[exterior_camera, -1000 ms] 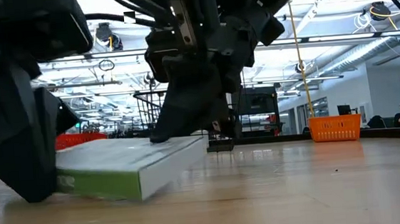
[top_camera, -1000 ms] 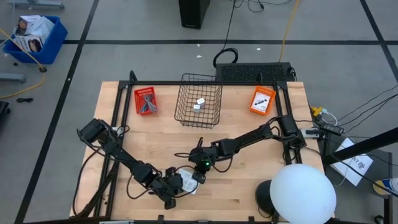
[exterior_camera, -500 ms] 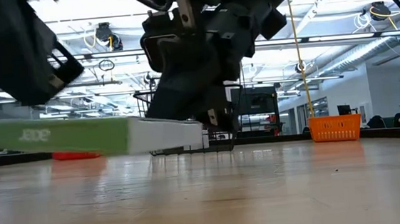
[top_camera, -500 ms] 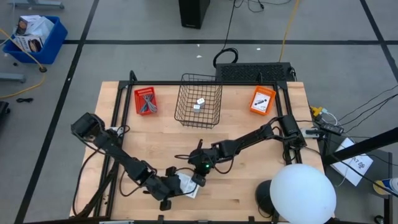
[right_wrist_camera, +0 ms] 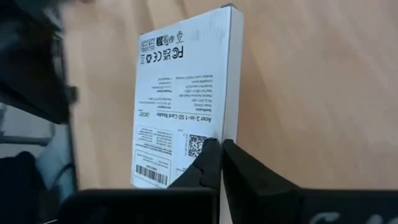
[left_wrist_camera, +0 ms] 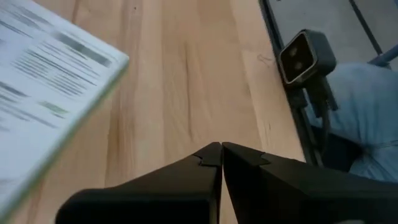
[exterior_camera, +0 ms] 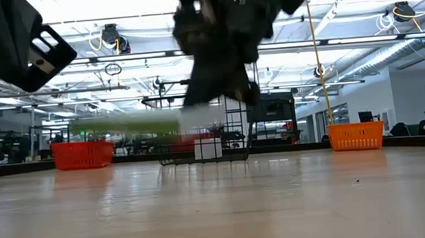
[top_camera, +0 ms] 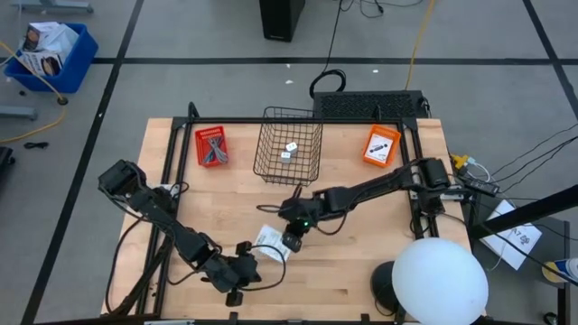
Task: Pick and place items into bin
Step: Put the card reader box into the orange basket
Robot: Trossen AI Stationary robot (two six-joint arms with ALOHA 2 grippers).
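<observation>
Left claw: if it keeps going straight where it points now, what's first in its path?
Judging from the wrist view, the shut left claw points along bare table; the white packet lies off to one side. Path looks free up to the table edge, though depth is uncertain.

Closed left fingers (left_wrist_camera: 219, 163) above wooden table (left_wrist_camera: 180, 93), white printed packet (left_wrist_camera: 43, 87) nearby.

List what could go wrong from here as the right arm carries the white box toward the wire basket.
1. The right gripper pinches only one edge of the white box, which hangs clear of the table; it may swing or slip out.
2. The wire basket has tall walls and already holds small white items; the box could catch on the rim.
3. The left gripper, shut and empty, sits close to the box near the table's front edge; the arms could collide.
</observation>
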